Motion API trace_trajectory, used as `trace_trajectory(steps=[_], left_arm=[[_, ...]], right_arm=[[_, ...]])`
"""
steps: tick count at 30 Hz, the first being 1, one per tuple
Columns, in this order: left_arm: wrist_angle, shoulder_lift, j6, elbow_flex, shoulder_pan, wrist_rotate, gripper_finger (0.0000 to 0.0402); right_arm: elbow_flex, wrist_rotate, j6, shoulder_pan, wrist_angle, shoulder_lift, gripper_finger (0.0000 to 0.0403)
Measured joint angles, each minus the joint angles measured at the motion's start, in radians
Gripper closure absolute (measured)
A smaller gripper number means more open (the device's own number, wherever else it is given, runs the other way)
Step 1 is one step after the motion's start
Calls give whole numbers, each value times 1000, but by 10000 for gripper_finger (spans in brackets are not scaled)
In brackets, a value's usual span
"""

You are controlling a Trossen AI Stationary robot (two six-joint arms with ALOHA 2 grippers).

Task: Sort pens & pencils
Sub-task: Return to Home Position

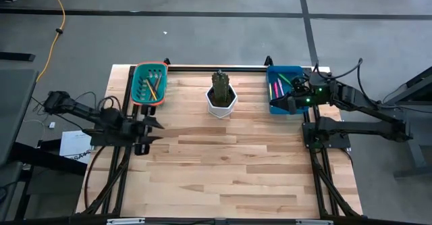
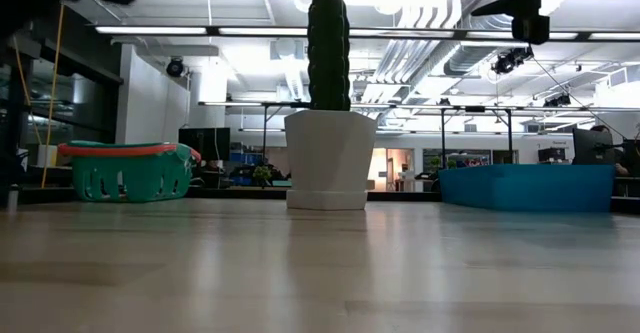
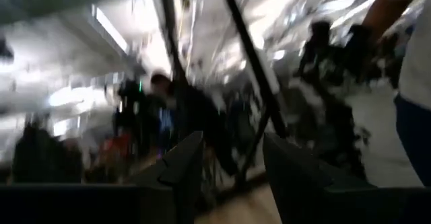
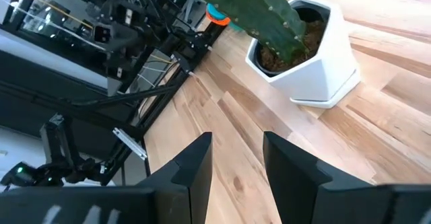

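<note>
Overhead, the pencils (image 1: 152, 86) lie together in the green bin (image 1: 137, 90) with the orange rim, at the tabletop's (image 1: 223, 164) far left corner. Yellow, orange and dark sticks cross one another inside it. The pens (image 1: 276, 88), pink and green, lie in the blue bin (image 1: 291, 72) at the far right corner. Between the two bins stands a white pot (image 1: 221, 104) holding a cactus (image 1: 221, 83), apart from both. No stick lies on the bare wood.

The left hand (image 1: 154, 130) hovers over the tabletop's left edge, just in front of the green bin, with its fingers pointing toward the middle. In its own wrist view the left hand (image 3: 232, 140) shows its two dark fingers (image 3: 185, 160) parted by a moderate gap with nothing between them. That view is heavily blurred.

The right hand (image 1: 277, 104) hangs over the front edge of the blue bin, pointing toward the pot. In its wrist view the right hand (image 4: 237, 138) also has its fingers (image 4: 195, 160) parted and empty, with plain wood showing through the gap and the pot (image 4: 316, 49) and cactus (image 4: 262, 9) beyond.

From table height both arms are raised well above the wood. The right hand (image 2: 522, 3) shows dark near the ceiling lights above the blue bin (image 2: 525, 186), and the green bin (image 2: 125, 173) sits at the far left.
</note>
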Motion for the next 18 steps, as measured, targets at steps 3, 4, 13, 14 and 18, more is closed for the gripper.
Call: trace_trajectory(steps=[3,4,13,14,18], left_arm=[[-118,-19,-28,0,0,-64,259],[-139,-25,-31,0,0,-72,259],[-390,-205,28,0,1,-186,259],[-415,-234,28,0,0,-184,259],[-488,-345,58,0,0,-149,259]], right_arm=[[0,14,1,0,-14,0,279],[0,19,1,0,-20,0,279],[0,45,8,0,-52,0,279],[0,45,9,0,-54,0,279],[0,48,9,0,-57,0,279]])
